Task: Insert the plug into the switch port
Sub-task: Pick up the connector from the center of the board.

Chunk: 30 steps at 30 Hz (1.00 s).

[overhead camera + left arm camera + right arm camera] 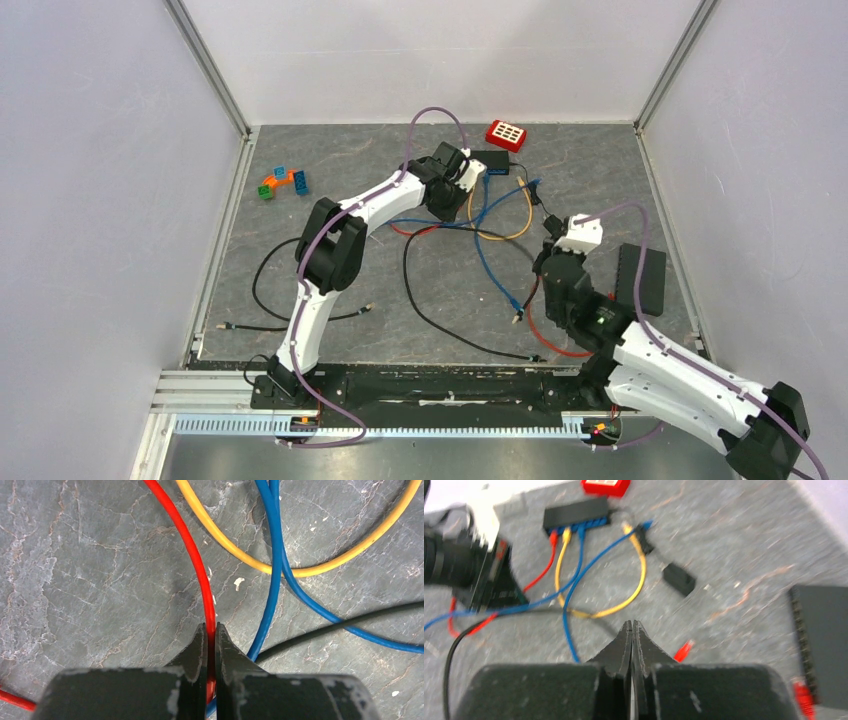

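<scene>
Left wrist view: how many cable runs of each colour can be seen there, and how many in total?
Red: 2 (one gripped in the left hand, one short bit at lower left)
Yellow: 1
Blue: 2
Black: 1
Total: 6 runs; whether any two belong to one cable cannot be told.

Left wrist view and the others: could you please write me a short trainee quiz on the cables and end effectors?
1. Which cable is the left end effector clamped on? A yellow, B red, C blue.
2. True or false: the right end effector holds a plug.
3. Fill in: in the left wrist view, the yellow cable crosses the ___ cable.

Key:
1. B, the red cable.
2. False; it is shut and empty.
3. The blue cable.
</scene>
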Each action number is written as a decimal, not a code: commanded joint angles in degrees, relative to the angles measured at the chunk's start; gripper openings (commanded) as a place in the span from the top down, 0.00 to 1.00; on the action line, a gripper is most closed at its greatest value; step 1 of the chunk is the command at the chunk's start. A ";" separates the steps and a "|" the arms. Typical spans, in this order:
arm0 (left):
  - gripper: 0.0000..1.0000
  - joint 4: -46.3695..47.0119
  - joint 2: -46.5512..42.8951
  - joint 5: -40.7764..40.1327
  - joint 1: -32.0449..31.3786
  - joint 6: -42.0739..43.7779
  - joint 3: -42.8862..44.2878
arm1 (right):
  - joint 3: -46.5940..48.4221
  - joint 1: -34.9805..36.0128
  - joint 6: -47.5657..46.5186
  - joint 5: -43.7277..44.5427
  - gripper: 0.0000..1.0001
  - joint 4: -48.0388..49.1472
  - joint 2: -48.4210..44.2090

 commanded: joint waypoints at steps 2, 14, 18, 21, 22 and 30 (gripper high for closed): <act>0.98 1.74 -3.76 0.69 0.97 -0.46 -1.85 | 11.58 -6.28 -17.57 6.73 1.00 4.20 0.86; 0.98 3.63 -5.38 6.68 1.31 -3.43 -3.23 | 21.32 -14.50 -24.21 -36.45 0.62 2.63 15.51; 0.98 3.25 -5.69 7.67 1.31 -3.55 -3.89 | 15.66 -19.51 -19.81 -53.30 0.50 3.29 20.96; 0.98 3.33 -6.30 7.65 1.31 -3.35 -5.09 | 13.05 -23.75 -20.02 -63.79 0.47 5.69 26.15; 0.98 3.56 -6.48 7.67 1.31 -3.37 -5.53 | 12.50 -24.86 -20.26 -66.06 0.47 6.60 27.77; 0.98 4.54 -6.84 8.97 1.40 -4.66 -6.23 | 14.27 -29.14 -25.42 -77.18 0.48 10.79 42.40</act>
